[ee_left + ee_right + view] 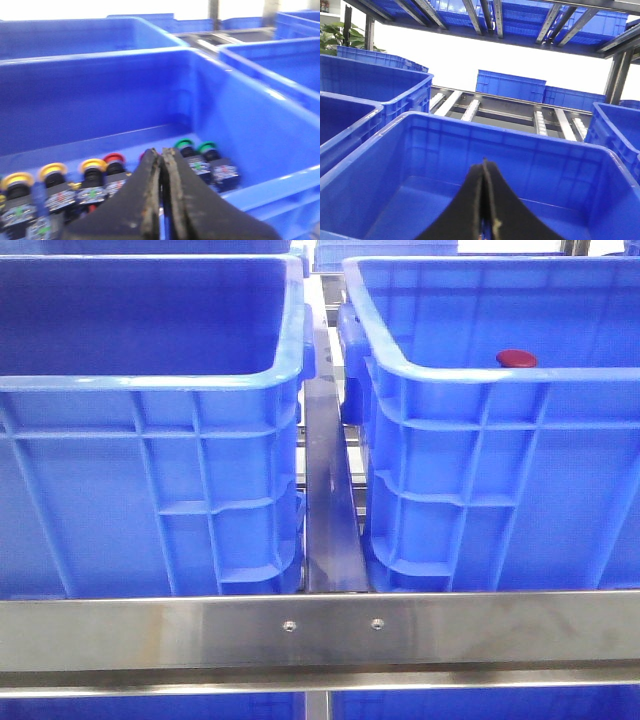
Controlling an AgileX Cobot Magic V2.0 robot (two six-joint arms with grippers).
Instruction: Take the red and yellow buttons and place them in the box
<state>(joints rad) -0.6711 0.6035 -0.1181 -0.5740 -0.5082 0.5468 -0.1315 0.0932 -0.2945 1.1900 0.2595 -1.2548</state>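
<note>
The left tool (pixel 162 160) has its fingers pressed together with nothing between them, angled down into a crate (pixel 280 145) over a row of switches. If it drops like this it would knock the red button (pixel 114 159) or the yellow buttons (pixel 52 171) sideways rather than grip one; the green ones (pixel 186 144) just beside make a wrong pick easy. The right tool (pixel 484 175) is likewise closed and empty, pointing into the box with a red button in it. From the front, neither arm shows; a dark red cap (pixel 516 358) sits inside the right crate.
</note>
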